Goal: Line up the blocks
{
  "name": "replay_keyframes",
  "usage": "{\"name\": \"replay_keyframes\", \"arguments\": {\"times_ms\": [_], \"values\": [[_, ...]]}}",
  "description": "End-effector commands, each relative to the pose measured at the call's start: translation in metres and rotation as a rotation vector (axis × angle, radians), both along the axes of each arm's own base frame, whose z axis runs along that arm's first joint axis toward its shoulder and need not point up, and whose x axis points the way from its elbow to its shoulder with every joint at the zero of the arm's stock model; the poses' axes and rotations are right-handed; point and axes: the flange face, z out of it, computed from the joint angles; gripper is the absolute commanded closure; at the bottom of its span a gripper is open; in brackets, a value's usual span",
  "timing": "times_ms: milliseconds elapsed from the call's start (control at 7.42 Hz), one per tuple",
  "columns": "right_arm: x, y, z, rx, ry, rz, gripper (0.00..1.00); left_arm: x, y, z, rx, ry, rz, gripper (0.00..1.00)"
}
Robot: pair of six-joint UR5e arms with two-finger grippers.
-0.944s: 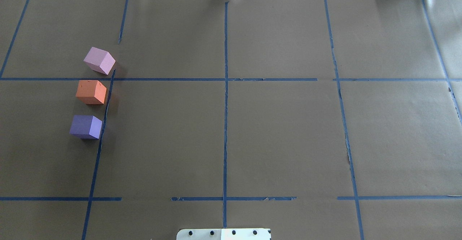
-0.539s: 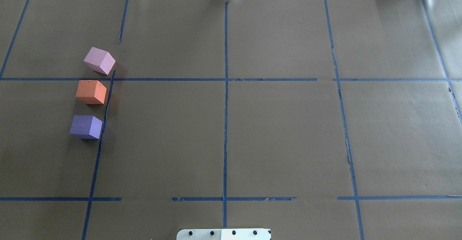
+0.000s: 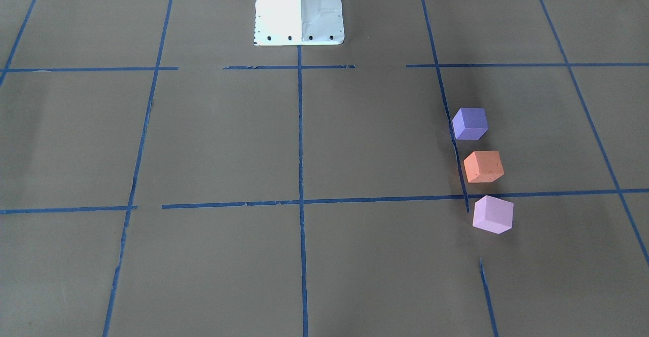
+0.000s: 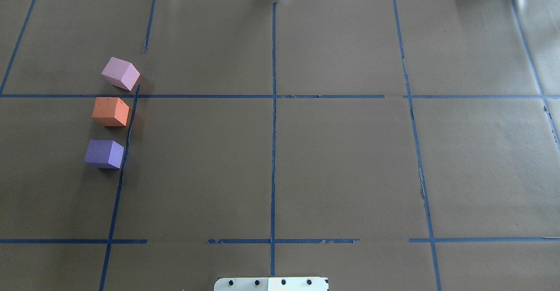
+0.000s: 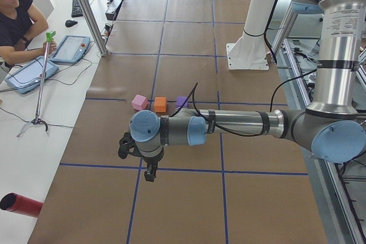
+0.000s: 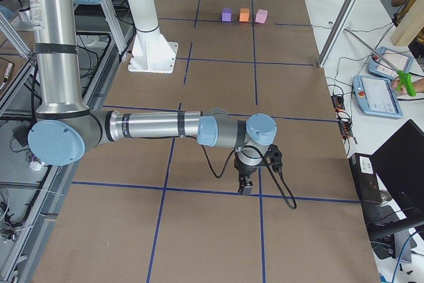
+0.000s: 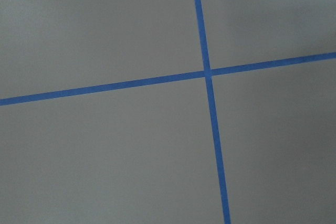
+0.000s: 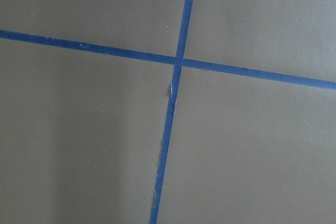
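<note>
Three blocks stand in a near-straight row on the brown table's left part, apart from each other: the pale pink block (image 4: 120, 73) farthest, the orange block (image 4: 110, 112) in the middle, the violet-purple block (image 4: 104, 153) nearest the robot. In the front-facing view they are the purple (image 3: 469, 123), orange (image 3: 483, 166) and pink (image 3: 492, 214) blocks. My left gripper (image 5: 150, 172) hangs over a tape crossing, well away from the blocks. My right gripper (image 6: 246, 187) hangs over the table's right part. Both show only in side views, so I cannot tell whether they are open or shut.
The white robot pedestal (image 3: 299, 10) stands at the table's near middle. Blue tape lines (image 4: 273, 107) grid the brown paper. A seated operator (image 5: 17, 21) with tablets is beyond the table's far side, and a red cylinder (image 5: 20, 205) is beside the table's left end. Both wrist views show only tape crossings.
</note>
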Motion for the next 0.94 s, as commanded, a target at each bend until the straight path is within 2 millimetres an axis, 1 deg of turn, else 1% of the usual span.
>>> {"name": "replay_keyframes", "arguments": {"times_ms": [0,539,674,809], "values": [[0.0,0.0,0.0,0.0,0.0,0.0,0.0,0.001,-0.001,-0.005,0.003,0.003,-0.002,0.0],[-0.001,0.0,0.0,0.0,0.0,-0.002,0.0,0.0,0.002,-0.008,0.015,-0.004,0.001,0.0],[0.0,0.0,0.0,0.0,0.0,0.0,0.0,0.001,0.011,-0.007,0.015,-0.006,0.001,0.0],[0.0,0.0,0.0,0.0,0.0,0.0,0.0,0.001,0.015,-0.01,0.025,-0.007,0.001,0.0]]}}
